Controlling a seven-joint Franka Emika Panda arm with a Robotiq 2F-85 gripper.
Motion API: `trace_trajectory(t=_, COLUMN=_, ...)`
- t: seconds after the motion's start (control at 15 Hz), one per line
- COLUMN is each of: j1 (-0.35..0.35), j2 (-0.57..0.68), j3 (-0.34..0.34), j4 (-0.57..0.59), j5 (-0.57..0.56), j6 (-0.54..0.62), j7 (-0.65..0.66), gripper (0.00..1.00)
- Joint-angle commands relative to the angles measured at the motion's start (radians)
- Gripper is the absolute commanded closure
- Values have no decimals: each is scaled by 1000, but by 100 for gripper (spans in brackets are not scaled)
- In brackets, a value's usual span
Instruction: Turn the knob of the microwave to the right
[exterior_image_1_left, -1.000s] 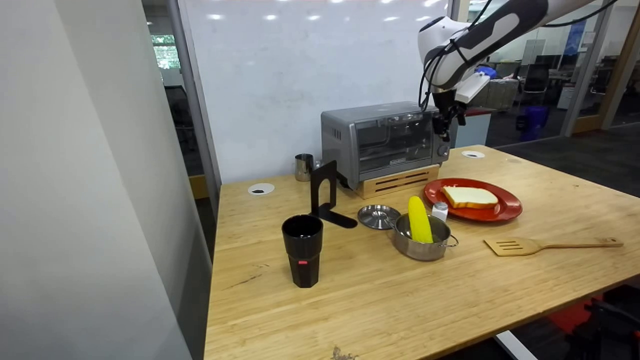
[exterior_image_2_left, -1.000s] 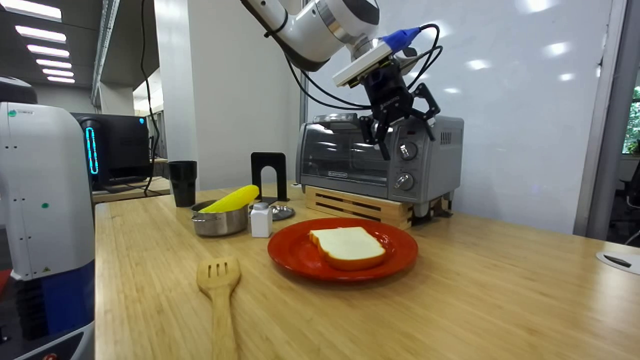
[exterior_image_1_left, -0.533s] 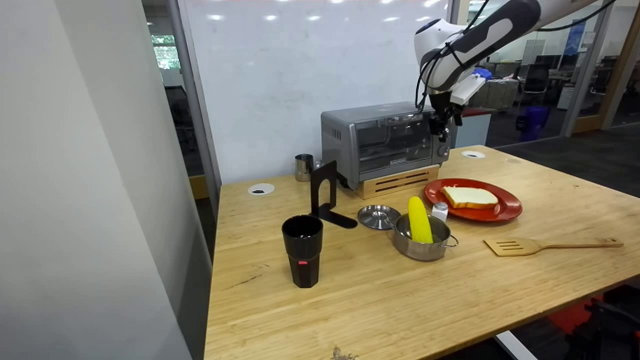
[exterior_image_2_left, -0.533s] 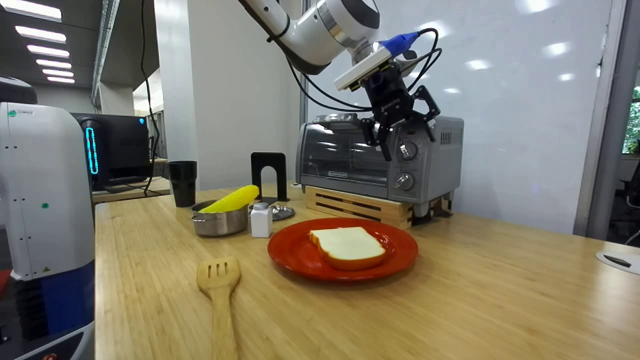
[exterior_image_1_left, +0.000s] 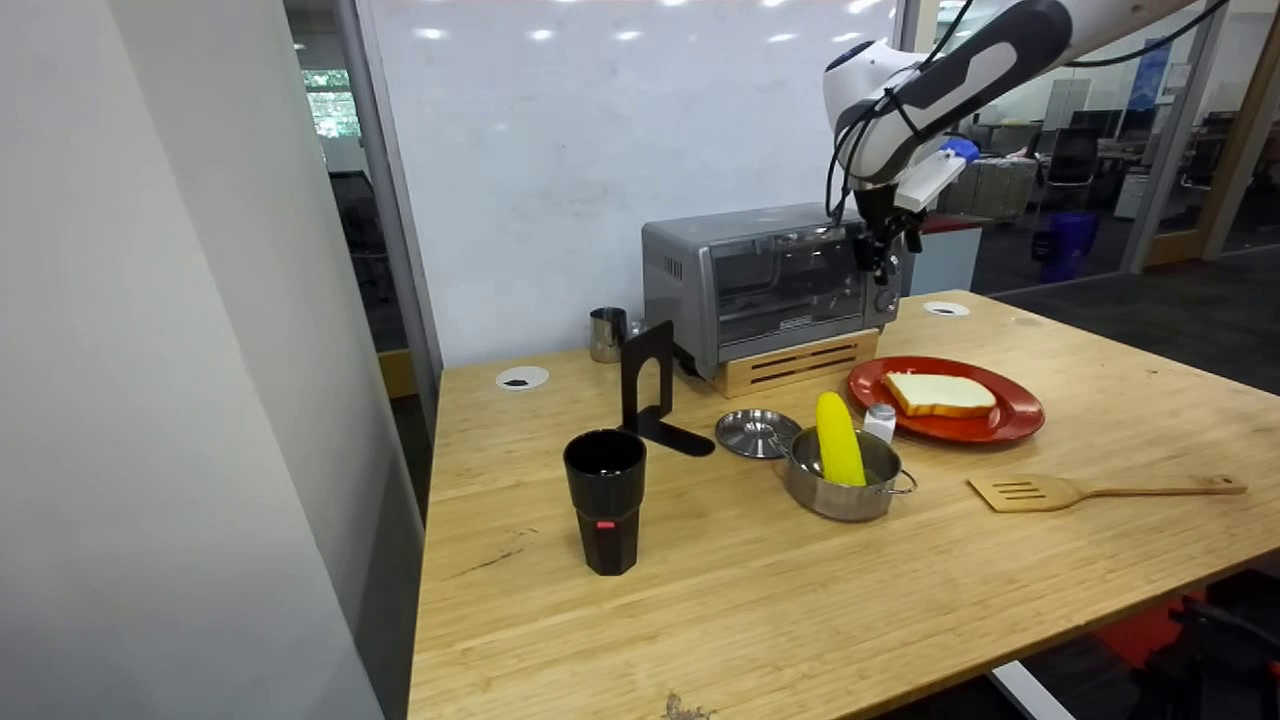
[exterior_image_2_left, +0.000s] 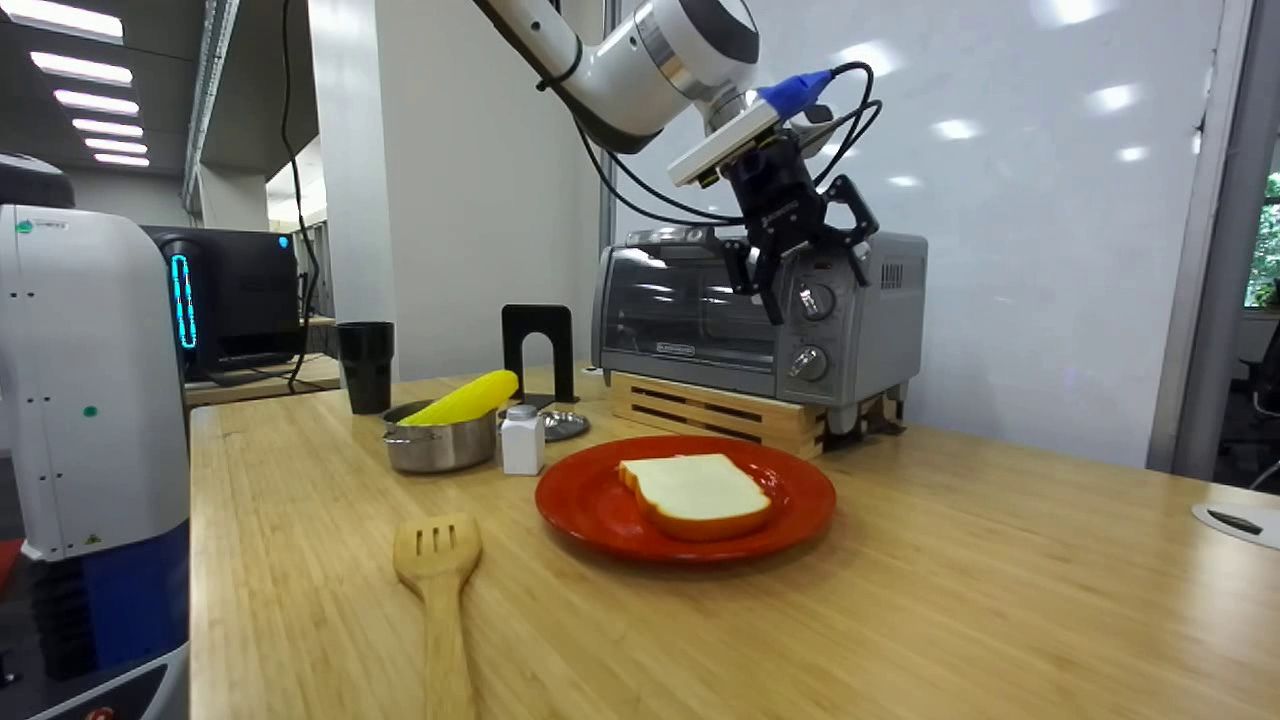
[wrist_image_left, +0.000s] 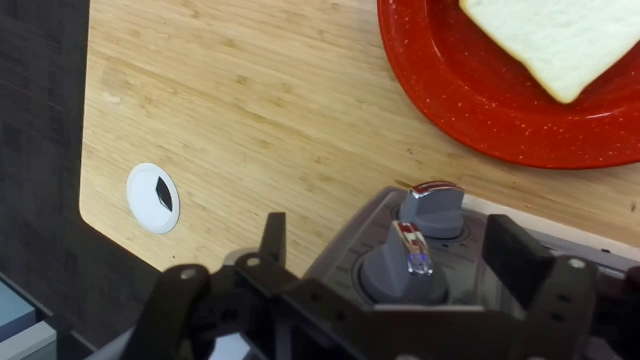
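The microwave, a silver oven with a dark glass door, stands on a wooden stand and shows in both exterior views (exterior_image_1_left: 790, 290) (exterior_image_2_left: 690, 310). Its right panel has an upper knob (exterior_image_2_left: 820, 302) and a lower knob (exterior_image_2_left: 808, 363). My gripper (exterior_image_2_left: 818, 296) is open and empty in front of the panel, pointing down at a tilt. In the wrist view my gripper (wrist_image_left: 392, 240) has its fingers wide apart, one on each side of the upper knob (wrist_image_left: 400, 267), apart from it in the picture. The lower knob (wrist_image_left: 432, 220) lies just beyond. Contact cannot be told.
A red plate (exterior_image_2_left: 590, 515) with a bread slice (exterior_image_2_left: 700, 492) lies before the microwave. A wooden spatula (exterior_image_2_left: 437, 570), a pot (exterior_image_2_left: 440, 448) with a yellow vegetable, a white shaker (exterior_image_2_left: 522, 440), a black bookend (exterior_image_1_left: 650, 375) and a black cup (exterior_image_1_left: 606, 500) stand on the table.
The arm and gripper have barely moved in front of the microwave's panel. The gripper stays open. The knobs and table objects look unmoved.
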Motion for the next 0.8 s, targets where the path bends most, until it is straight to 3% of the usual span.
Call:
trace_trajectory(t=0.0, j1=0, j2=28, j3=4, j4=51, j5=11, j6=-52, j7=14, gripper=0)
trace_trajectory(t=0.27, j1=1, j2=32, j3=5, j4=62, j5=12, j6=-78, j7=24, gripper=0)
trace_trajectory(t=0.33, j1=1, j2=33, j3=5, j4=64, j5=13, j6=-84, j7=26, gripper=4)
trace_trajectory(t=0.4, j1=1, j2=34, j3=5, j4=67, j5=13, j6=-89, j7=27, gripper=26)
trace_trajectory(t=0.53, j1=-1, j2=36, j3=5, j4=69, j5=12, j6=-94, j7=29, gripper=30)
trace_trajectory(t=0.73, j1=-1, j2=45, j3=4, j4=78, j5=10, j6=-95, j7=31, gripper=51)
